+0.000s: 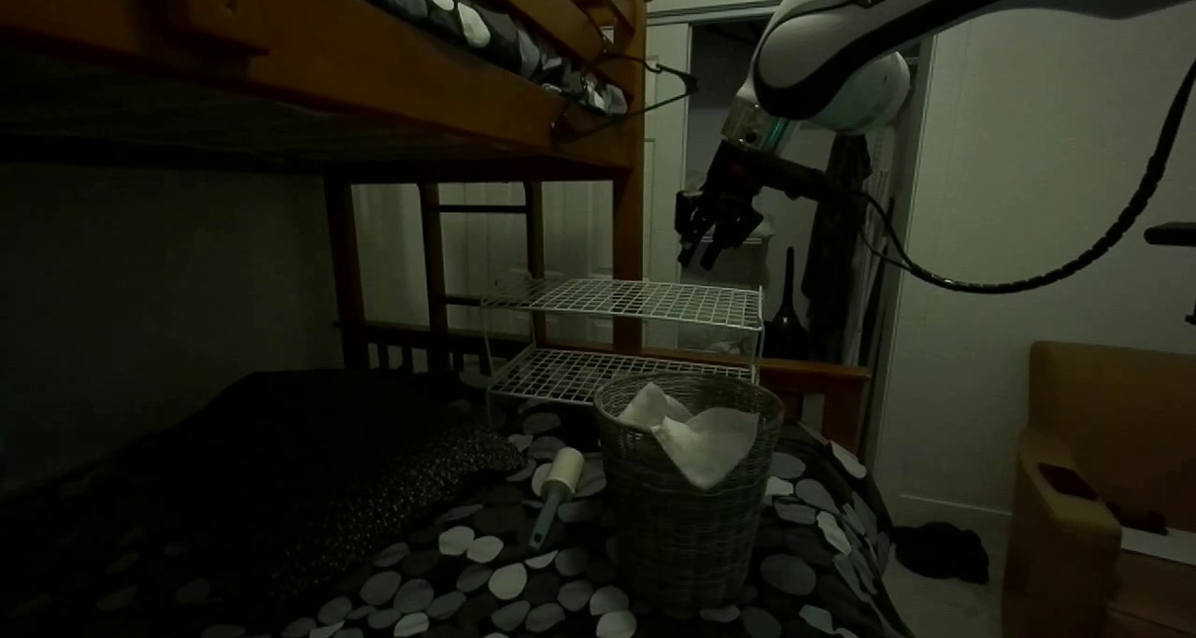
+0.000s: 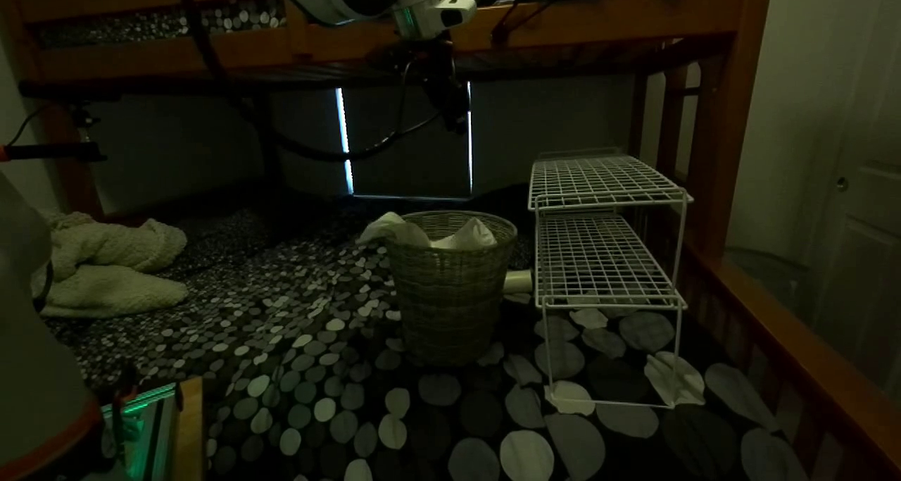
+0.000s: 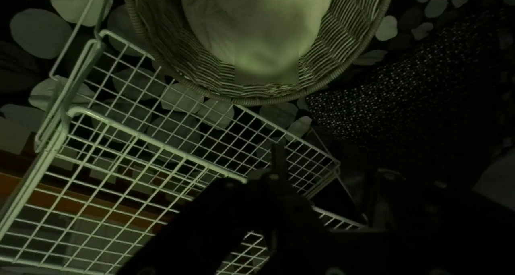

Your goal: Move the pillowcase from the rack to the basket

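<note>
The pillowcase, a white cloth (image 1: 705, 442), lies in the wicker basket (image 1: 687, 535), with a part hanging over the rim on the side away from the rack. The cloth (image 2: 464, 236) and the basket (image 2: 450, 298) also show in an exterior view. In the wrist view the cloth (image 3: 257, 21) is inside the basket (image 3: 350, 41). The two-level white wire rack (image 1: 645, 304) stands beside the basket and its shelves bear nothing; it also shows in the wrist view (image 3: 161, 146). My gripper (image 1: 696, 262) is above the rack, its dark fingers (image 3: 324, 166) apart and holding nothing.
A lint roller (image 1: 561, 474) lies on the bed by the basket. A dark sparkly pillow (image 1: 439, 479) lies alongside. The wooden upper bunk rail (image 1: 523, 106) with a hanger (image 1: 691, 82) is near the arm. A fleece blanket (image 2: 112, 263) lies on the bed.
</note>
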Controlling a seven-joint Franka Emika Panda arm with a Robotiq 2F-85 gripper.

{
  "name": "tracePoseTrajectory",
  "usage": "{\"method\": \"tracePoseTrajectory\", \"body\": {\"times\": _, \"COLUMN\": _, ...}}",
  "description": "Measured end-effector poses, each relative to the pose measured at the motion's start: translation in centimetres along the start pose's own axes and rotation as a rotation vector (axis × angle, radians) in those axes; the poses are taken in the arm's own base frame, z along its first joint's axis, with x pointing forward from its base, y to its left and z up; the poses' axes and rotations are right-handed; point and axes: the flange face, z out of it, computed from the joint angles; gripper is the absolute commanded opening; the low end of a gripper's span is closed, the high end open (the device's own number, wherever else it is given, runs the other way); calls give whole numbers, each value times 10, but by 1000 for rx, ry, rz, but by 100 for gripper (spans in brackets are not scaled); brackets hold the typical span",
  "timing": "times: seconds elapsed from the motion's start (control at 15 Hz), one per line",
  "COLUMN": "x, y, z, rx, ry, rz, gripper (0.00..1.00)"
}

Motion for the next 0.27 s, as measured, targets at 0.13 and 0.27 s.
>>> {"method": "tracePoseTrajectory", "body": {"times": 0.13, "x": 2, "y": 2, "z": -3, "rx": -14, "ry": 9, "rz": 9, "gripper": 89}}
{"method": "tracePoseTrajectory", "body": {"times": 0.27, "x": 7, "y": 2, "z": -10, "rx": -2, "ry": 24, "rz": 18, "gripper": 79}}
